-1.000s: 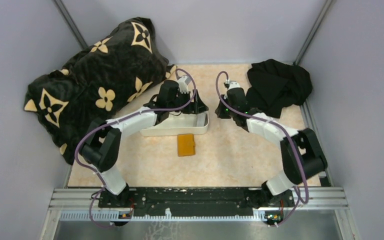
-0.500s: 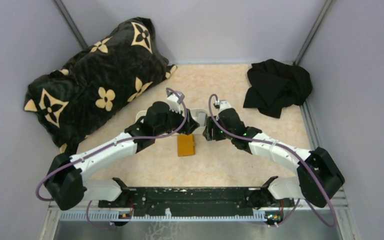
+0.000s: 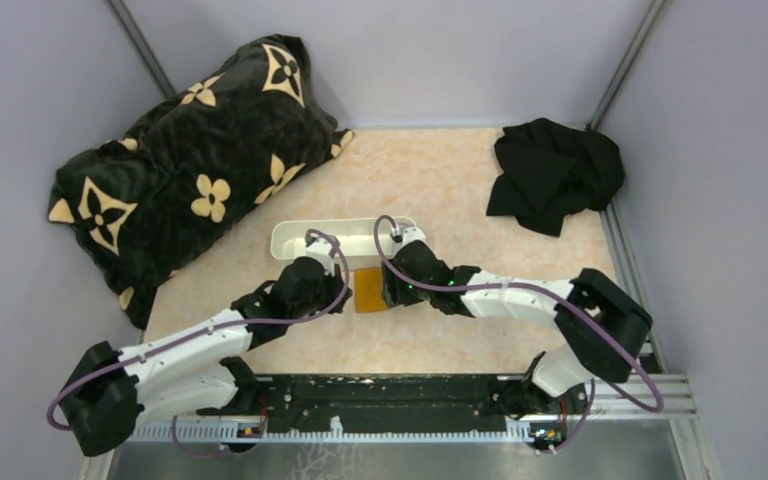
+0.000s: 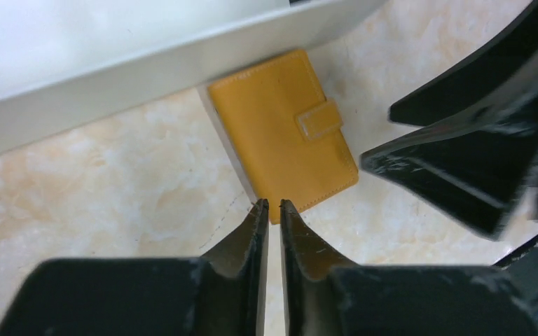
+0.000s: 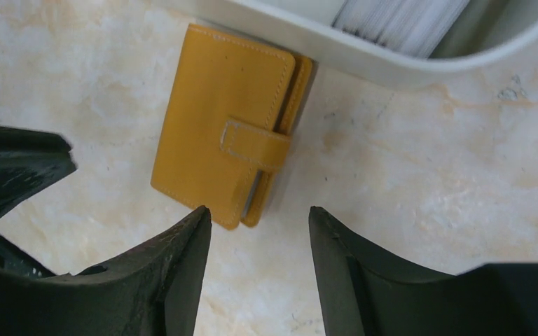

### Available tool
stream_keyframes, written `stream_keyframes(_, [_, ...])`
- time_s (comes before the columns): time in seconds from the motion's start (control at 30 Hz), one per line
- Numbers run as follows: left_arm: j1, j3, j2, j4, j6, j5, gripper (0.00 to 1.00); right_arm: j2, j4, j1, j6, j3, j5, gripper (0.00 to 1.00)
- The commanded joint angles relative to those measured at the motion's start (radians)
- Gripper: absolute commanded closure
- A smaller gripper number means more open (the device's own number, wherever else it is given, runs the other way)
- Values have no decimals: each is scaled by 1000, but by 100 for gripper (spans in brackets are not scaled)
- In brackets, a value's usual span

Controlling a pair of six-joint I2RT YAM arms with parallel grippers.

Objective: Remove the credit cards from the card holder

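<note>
Squarely mid-counter (image 3: 460,330): card holder (image 3: 371,290) (image 4: 284,133) (image 5: 228,126), folded shut, strap tab fastened across its orange-tan front, far end right up against the wall of the white tray (image 3: 290,240) (image 4: 112,70) (image 5: 364,45). On its leather, only stitching to make out.

Just at its near left corner, left pincer (image 4: 272,206) (image 3: 345,290), clenched almost tip to tip on nothing, a hairline gap between the fingers. Just short of its near edge, on the strap side, right pincer (image 5: 259,217) (image 3: 390,290), released, jaws wide, clear of the leather.

Further out, visible only from above: black pillow (image 3: 190,170) with tan flower and star motifs at far left, crumpled black cloth (image 3: 555,175) at far right, both well apart from the holder.

Given only by the right wrist: the holder's layered open edge with a grey sliver (image 5: 250,196) under the strap, too thin to call a card, plus a white ribbed thing (image 5: 399,17) inside the tray. Given only by the left wrist: the holder's plain spine side.
</note>
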State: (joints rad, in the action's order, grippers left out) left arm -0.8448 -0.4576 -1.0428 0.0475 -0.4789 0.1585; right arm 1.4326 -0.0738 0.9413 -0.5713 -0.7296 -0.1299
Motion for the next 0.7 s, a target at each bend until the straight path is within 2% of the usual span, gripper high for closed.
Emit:
stream_keyframes(0.0, [0,-43,100,29,-4,130,68,92,77,15,-18,-93,-51,44])
stream_keyframes(0.07, [3,-47,124,43,-2,131,46,127,101,16,-27,-100,-47,42])
stream_keyframes(0.13, [4,-49,144,62,-17,131,34,151,128,16,-42,-94,-45,38])
stream_keyframes(0.17, [4,-49,155,69,-33,131,31,162,141,17,-51,-89,-46,37])
stream_keyframes(0.27, [4,-37,199,71,-64,113,29,182,187,16,-66,-67,-35,37])
stream_keyframes(0.3, [4,-36,208,70,-70,107,29,190,206,16,-70,-59,-26,40])
stream_keyframes(0.4, [4,-40,216,77,-81,96,29,210,290,17,-73,-44,30,58])
stream_keyframes(0.53, [6,-60,216,107,-78,76,21,179,397,21,-109,40,28,100])
stream_keyframes(0.67, [4,-54,246,131,-81,81,19,63,380,21,-115,102,-7,100])
